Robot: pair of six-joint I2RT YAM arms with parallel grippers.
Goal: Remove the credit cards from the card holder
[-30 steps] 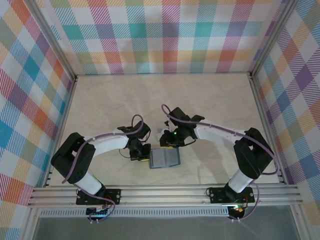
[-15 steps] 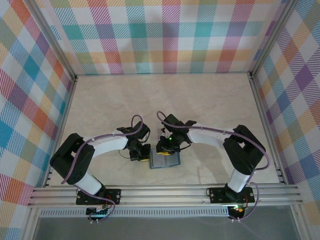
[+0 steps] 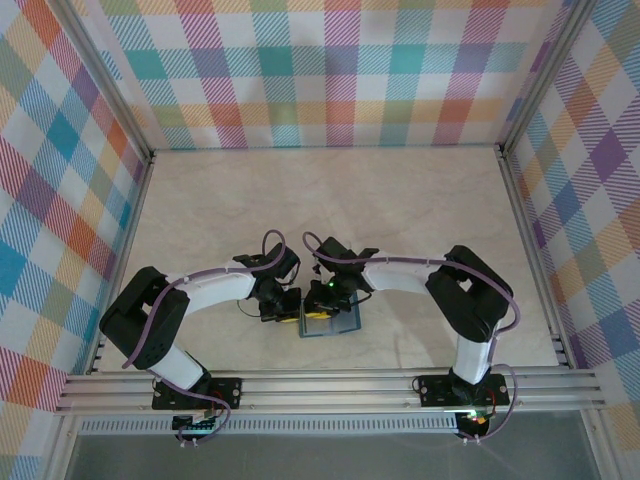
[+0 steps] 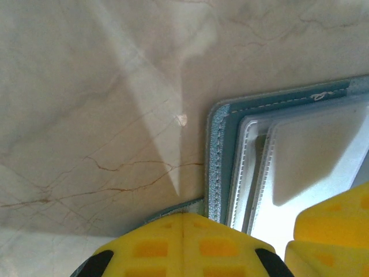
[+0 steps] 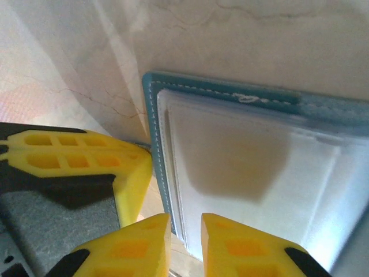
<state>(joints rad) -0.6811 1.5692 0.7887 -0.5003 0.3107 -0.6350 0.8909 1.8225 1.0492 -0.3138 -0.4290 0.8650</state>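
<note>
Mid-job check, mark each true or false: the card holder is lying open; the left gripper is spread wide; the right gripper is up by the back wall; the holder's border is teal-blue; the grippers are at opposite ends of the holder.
1. The card holder lies open on the table. True.
2. The left gripper is spread wide. False: its fingers meet in the left wrist view.
3. The right gripper is by the back wall. False: it is at the holder, near the table's front edge.
4. The holder's border is teal-blue. True.
5. The grippers are at opposite ends of the holder. False: both are at its left side, close together.
</note>
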